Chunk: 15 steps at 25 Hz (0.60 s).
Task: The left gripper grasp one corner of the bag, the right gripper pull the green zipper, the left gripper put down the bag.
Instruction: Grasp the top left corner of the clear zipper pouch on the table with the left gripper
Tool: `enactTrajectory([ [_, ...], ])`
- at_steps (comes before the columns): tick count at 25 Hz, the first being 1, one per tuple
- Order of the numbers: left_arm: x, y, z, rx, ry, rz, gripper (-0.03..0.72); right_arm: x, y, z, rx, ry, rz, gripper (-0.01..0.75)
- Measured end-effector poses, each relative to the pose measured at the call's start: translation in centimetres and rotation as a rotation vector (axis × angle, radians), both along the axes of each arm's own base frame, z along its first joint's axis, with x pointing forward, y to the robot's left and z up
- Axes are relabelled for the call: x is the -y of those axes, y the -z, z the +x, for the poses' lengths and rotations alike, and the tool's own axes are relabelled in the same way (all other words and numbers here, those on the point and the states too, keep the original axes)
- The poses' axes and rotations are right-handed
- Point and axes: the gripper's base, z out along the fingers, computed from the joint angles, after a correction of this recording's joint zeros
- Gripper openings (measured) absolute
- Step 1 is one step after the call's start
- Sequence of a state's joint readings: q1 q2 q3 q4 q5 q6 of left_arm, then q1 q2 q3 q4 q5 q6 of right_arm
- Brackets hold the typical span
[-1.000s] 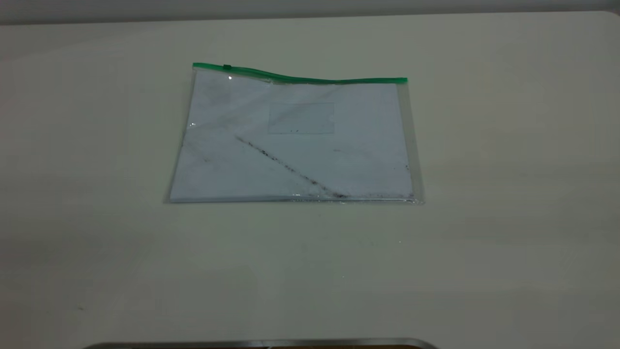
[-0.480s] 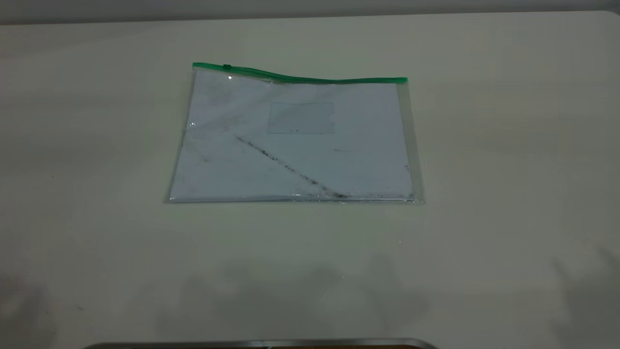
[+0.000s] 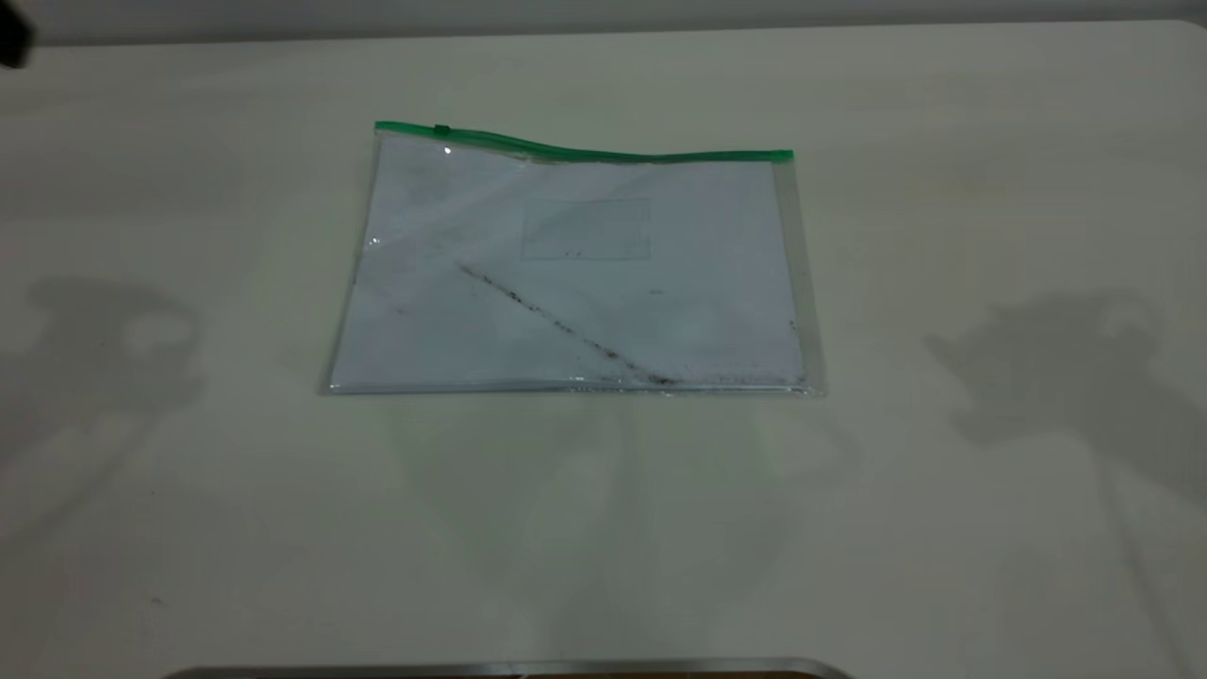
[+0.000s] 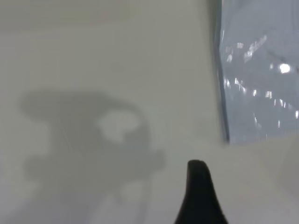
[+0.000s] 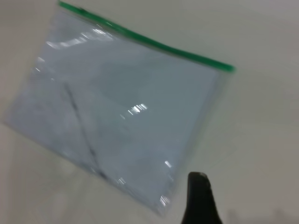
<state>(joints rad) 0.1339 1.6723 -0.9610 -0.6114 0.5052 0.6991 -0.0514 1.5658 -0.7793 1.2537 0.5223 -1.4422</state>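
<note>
Nothing grips the bag [image 3: 575,273] yet: it lies flat mid-desk [image 3: 943,528], green zipper [image 3: 585,149] along its far edge, slider near the left end. We see one finger each of the left gripper [image 4: 200,196] and right gripper [image 5: 200,198], both clear of the bag; whether they are wide or narrow we cannot tell.

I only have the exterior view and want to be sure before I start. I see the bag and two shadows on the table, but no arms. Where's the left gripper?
Observer: The left wrist view shows the left gripper hanging over bare table, beside a corner of the bag and clear of it.
Operator: And the right one?
Observer: In the right wrist view, the right gripper sits just off the bag's short edge. It is far from the green zipper and not on the plastic.
</note>
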Motion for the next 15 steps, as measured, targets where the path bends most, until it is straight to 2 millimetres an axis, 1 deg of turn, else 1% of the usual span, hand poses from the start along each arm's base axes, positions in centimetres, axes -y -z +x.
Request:
enactTrajectory([
  [3, 0.0, 2.3, 3.5, 0.009, 0.045, -0.044, 0.59, -0.5, 1.9, 2.7, -0.026, -0.048, 0.064, 0.566],
  [4, 0.0, 2.8, 4.6, 0.025, 0.062, -0.055, 0.59, -0.6, 2.2, 3.5, -0.024, -0.063, 0.083, 0.566],
  [7, 0.3, 5.1, 7.7, 0.038, 0.084, -0.138, 0.59, -0.9, 3.6, 5.9, -0.041, -0.089, 0.139, 0.566],
  [8, 0.5, 5.6, 8.5, 0.048, 0.101, -0.162, 0.59, -1.0, 4.1, 6.7, -0.045, -0.098, 0.151, 0.566],
  [10, 0.8, 7.2, 10.1, 0.051, 0.131, -0.224, 0.59, -1.2, 5.1, 8.2, -0.05, -0.112, 0.169, 0.566],
  [11, 0.9, 7.7, 10.8, 0.057, 0.149, -0.255, 0.59, -1.4, 5.4, 8.9, -0.051, -0.122, 0.175, 0.566],
  [12, 1.1, 8.7, 11.3, 0.046, 0.161, -0.282, 0.59, -1.7, 5.8, 9.6, -0.049, -0.132, 0.179, 0.566],
  [15, 1.6, 11.2, 12.9, 0.025, 0.194, -0.336, 0.59, -3.3, 6.8, 11.3, -0.044, -0.178, 0.182, 0.566],
])
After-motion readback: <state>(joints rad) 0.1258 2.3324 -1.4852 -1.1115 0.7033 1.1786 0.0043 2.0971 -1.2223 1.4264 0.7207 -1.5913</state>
